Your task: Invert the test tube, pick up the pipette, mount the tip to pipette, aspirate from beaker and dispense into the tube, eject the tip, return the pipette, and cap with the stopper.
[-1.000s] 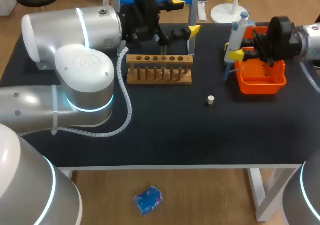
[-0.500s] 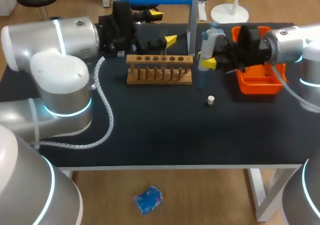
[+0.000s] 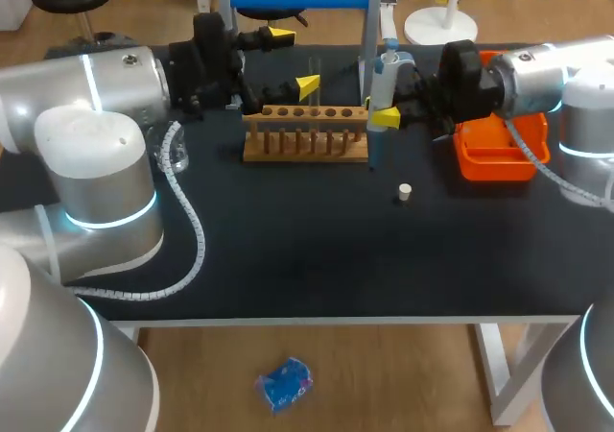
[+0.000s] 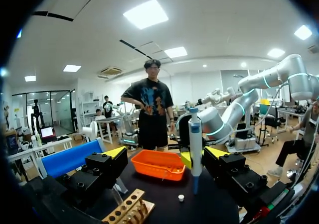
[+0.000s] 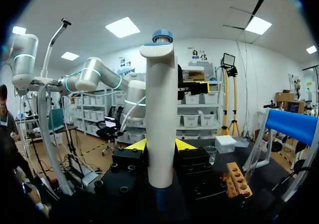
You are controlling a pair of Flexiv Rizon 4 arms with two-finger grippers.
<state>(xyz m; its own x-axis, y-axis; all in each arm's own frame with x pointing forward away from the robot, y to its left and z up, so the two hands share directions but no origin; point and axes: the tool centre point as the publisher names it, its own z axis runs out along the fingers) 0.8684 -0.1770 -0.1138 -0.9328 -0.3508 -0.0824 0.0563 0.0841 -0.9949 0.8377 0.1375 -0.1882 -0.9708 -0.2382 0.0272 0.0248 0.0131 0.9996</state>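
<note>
Silver arms (image 3: 91,154), cyan rings (image 3: 106,223), yellow fingertips (image 3: 307,86)

The desk (image 3: 288,259) was topped in plain black and carried on white legs. The rack (image 3: 305,134) was of pale brown wood. The pipette (image 3: 380,82) was white-bodied, capped in light blue and bluish at its lower end. The bin (image 3: 499,154) was coloured bright orange, the stopper (image 3: 405,191) white. The left pincer (image 3: 294,60) and the right pincer (image 3: 378,110) were black-bodied and tipped in bright yellow. The left arm (image 3: 96,154) and the right arm (image 3: 537,77) were finished in silver-grey and white, with glowing cyan rings at the joints. A white ribbed cable (image 3: 187,230) was seen along the left arm.
</note>
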